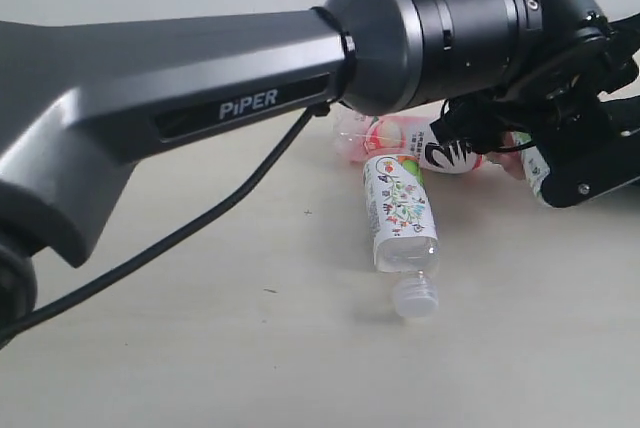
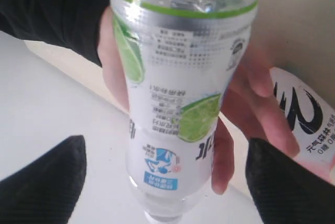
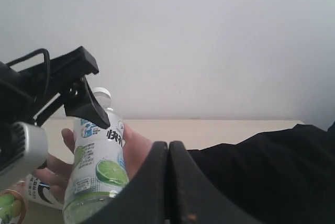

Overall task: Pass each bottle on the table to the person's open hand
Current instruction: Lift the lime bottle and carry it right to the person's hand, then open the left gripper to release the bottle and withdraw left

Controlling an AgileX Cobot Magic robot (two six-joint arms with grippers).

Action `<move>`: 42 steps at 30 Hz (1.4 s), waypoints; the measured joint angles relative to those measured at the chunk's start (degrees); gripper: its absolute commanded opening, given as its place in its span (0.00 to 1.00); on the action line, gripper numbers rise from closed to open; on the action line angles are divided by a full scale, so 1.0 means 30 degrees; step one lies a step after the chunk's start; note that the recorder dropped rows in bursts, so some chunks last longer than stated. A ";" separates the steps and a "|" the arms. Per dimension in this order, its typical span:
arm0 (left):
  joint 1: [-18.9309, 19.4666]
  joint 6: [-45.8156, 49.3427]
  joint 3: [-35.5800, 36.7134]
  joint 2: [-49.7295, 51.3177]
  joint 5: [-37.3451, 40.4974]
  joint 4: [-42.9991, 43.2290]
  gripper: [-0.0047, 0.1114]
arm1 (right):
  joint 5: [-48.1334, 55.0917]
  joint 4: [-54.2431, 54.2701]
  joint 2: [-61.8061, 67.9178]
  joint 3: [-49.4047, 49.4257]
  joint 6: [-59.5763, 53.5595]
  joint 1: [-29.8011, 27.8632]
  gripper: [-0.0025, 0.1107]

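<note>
Left arm (image 1: 200,78) lay stretched out nearly level. Left gripper (image 2: 165,182) jaws stood wide apart, clear of lime bottle (image 2: 178,93) between them; person's hand (image 2: 256,103) cupped it from behind. Right gripper (image 3: 168,177) jaws were pressed together.

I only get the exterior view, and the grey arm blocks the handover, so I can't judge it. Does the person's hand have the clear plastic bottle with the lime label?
Observer: Yes. In the left wrist view the clear plastic bottle with the white lime label lies against the person's hand, with the fingers curled round it.
Operator: Is the left gripper gripping it?
Observer: No. The left gripper is open, and its fingers stand clear of the bottle on either side.
Operator: And the right gripper?
Observer: The right gripper is shut, with nothing between its fingers.
</note>
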 measured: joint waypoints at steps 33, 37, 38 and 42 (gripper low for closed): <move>-0.0399 -2.4741 0.0155 -0.5474 0.9276 -0.2310 0.72 | 0.0000 0.0000 0.0000 0.0000 0.0036 0.0000 0.02; -0.0399 -2.6177 0.0238 -0.6134 0.9276 -0.2991 0.63 | 0.0000 0.0000 0.0000 0.0000 0.0036 0.0000 0.02; -0.0399 -2.6361 0.0365 -0.6390 0.9276 -0.3196 0.58 | 0.0000 0.0000 0.0000 0.0000 0.0036 0.0000 0.02; -0.0001 -2.6871 0.1243 -0.7553 0.9276 -0.4731 0.19 | 0.0000 0.0000 0.0000 0.0000 0.0036 0.0000 0.02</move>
